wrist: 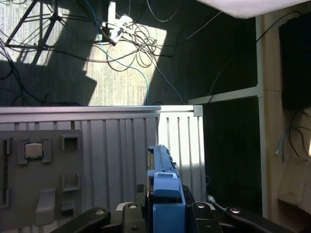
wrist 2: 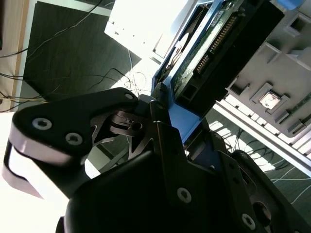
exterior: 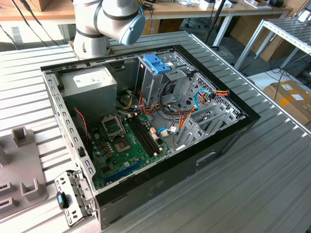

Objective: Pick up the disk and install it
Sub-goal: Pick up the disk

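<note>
Ribbed grey table [exterior: 272, 160] | open computer case [exterior: 204, 160] on it | carpeted floor [wrist: 121, 82] with loose cables [wrist: 141, 48] | pincer [wrist: 165, 209] clamps disk [wrist: 163, 167]

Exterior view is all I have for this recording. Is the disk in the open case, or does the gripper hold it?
Observer: The gripper holds it; in both wrist views the disk sits between its fingers.
Operator: Which end can you see?
Observer: In the second wrist view, the connector end and a blue side rail.
Operator: What lies beyond it?
Observer: In the first wrist view, the slatted table's edge and a grey fixture with a chip in one pocket.
</note>
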Robot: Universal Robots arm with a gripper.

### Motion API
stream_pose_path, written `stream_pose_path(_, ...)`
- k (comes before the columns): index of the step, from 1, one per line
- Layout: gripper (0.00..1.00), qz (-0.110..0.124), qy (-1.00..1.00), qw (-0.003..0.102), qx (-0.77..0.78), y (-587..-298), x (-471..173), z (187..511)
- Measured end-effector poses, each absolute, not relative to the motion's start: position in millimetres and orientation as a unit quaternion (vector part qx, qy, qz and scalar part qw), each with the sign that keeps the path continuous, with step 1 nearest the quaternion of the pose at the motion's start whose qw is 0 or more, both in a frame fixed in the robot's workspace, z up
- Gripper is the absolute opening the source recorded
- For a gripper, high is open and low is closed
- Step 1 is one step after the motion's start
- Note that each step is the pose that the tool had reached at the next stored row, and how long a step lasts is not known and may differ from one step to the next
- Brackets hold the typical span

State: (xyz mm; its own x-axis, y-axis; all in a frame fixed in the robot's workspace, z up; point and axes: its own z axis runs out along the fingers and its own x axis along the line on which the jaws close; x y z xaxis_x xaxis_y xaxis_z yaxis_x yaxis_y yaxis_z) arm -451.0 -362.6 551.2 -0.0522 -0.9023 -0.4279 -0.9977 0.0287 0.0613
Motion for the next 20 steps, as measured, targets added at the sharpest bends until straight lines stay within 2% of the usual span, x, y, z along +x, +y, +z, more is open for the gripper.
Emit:
stream_pose_path(9, 0.37, 0.182, 0.702, 0.144, -0.673, -363, -451, 560)
stream_pose_path(13, 0.37, 0.204, 0.696, 0.165, -0.668, -363, -451, 596)
stream_pose_path(20, 0.37, 0.21, 0.694, 0.171, -0.667, -363, -451, 604)
